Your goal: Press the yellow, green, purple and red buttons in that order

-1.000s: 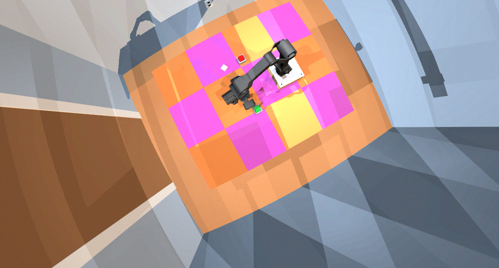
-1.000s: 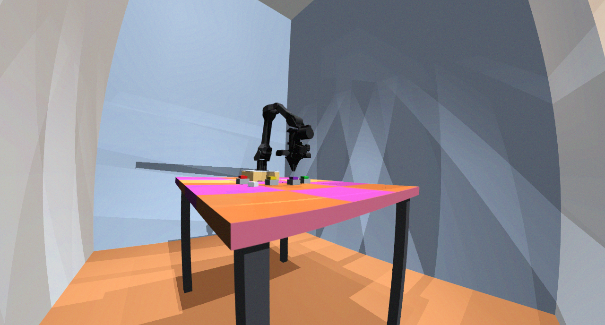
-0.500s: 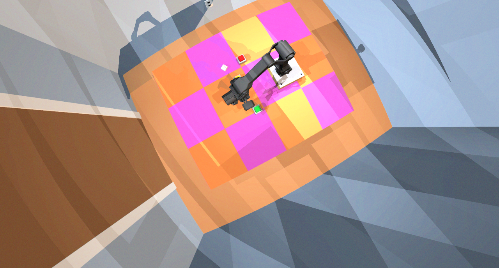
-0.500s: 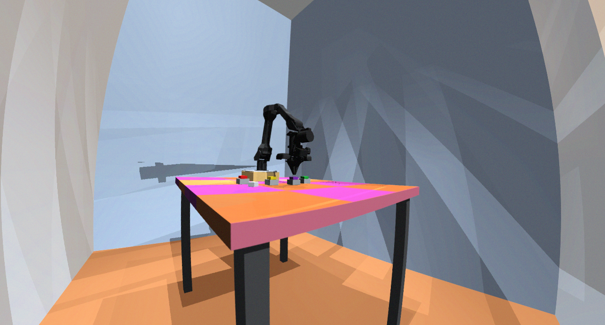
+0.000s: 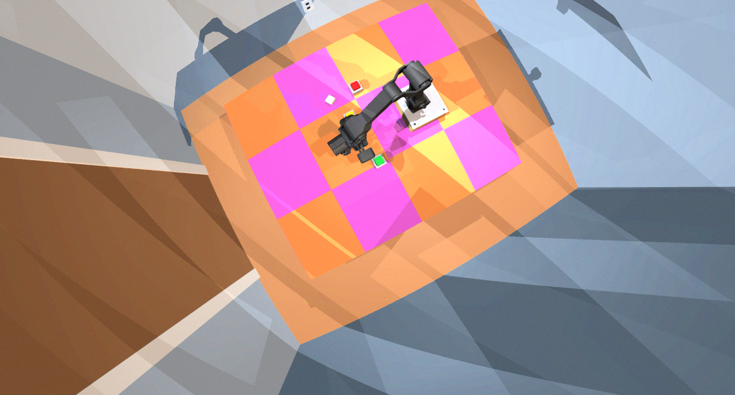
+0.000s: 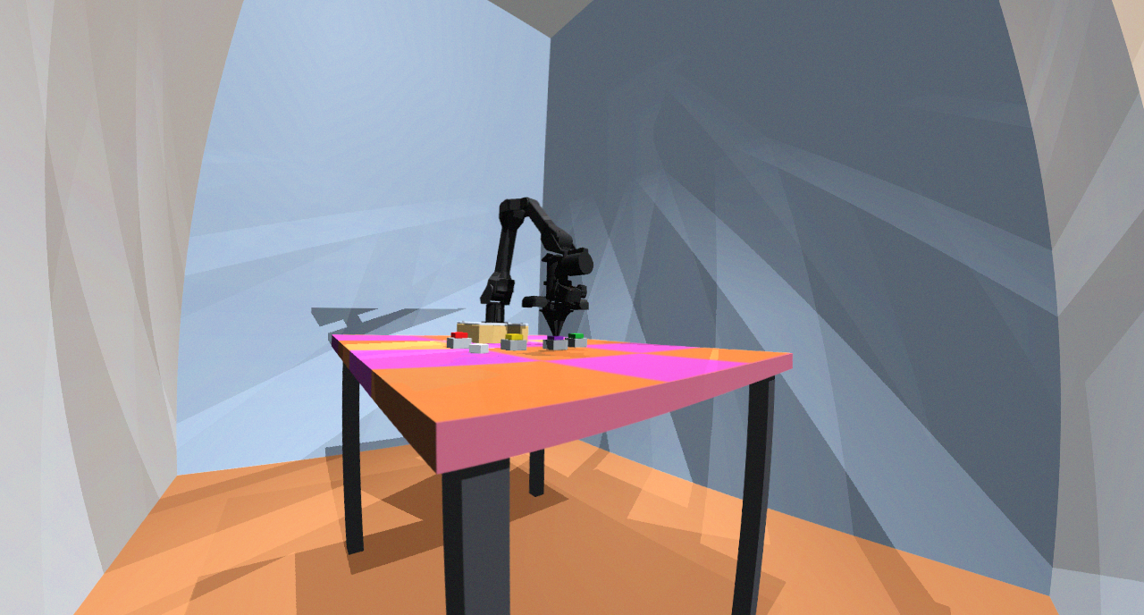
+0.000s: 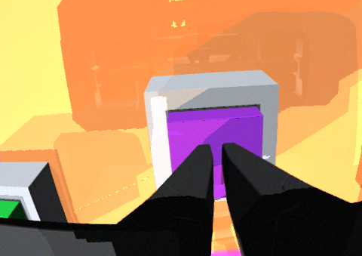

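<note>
My gripper (image 6: 556, 332) (image 7: 216, 155) is shut and empty, pointing down. Its fingertips are over the purple button (image 6: 554, 339) (image 7: 188, 135), at or just above the cap; contact is hard to tell. The arm hides the purple button in the top view. The green button (image 5: 378, 161) (image 6: 576, 336) (image 7: 7, 209) stands close by, at the lower left in the wrist view. The yellow button (image 5: 349, 114) (image 6: 514, 337) is partly covered by the arm in the top view. The red button (image 5: 355, 85) (image 6: 458, 335) stands farther off, beyond the yellow one.
A small white block (image 5: 329, 99) (image 6: 478, 348) lies near the red and yellow buttons. The arm's base plate (image 5: 436, 111) stands to the right of the buttons in the top view. The checkered table (image 5: 277, 184) (image 6: 616, 423) carries everything; patchy light and shadows cross it.
</note>
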Controlling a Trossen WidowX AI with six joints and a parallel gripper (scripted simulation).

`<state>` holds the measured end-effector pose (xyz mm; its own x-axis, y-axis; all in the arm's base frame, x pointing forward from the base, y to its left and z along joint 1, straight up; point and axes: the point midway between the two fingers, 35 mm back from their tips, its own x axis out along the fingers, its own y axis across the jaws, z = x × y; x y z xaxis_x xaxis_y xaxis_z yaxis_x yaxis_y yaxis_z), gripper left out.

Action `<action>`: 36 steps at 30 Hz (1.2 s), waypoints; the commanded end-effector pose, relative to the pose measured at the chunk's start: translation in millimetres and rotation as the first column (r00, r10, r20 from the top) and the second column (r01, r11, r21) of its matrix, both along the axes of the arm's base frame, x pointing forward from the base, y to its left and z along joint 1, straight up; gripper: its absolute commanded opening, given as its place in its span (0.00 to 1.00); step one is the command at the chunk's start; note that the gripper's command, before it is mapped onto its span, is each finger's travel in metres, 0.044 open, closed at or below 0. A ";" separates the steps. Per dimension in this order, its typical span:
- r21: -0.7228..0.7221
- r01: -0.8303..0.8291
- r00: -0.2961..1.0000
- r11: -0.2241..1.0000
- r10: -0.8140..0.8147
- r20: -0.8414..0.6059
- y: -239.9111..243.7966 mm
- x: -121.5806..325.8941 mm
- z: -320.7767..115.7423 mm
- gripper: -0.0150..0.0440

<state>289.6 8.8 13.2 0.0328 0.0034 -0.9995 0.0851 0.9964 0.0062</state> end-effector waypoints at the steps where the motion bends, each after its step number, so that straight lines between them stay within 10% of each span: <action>1: 0.000 -0.006 1.000 1.000 0.006 -0.009 -0.1 -1.9 -2.9 0.29; 18: 0.000 -0.006 1.000 1.000 0.006 -0.009 -0.1 -1.9 -2.9 0.29; 36: 0.000 -0.006 1.000 1.000 0.006 -0.009 -0.4 -3.7 91.5 0.29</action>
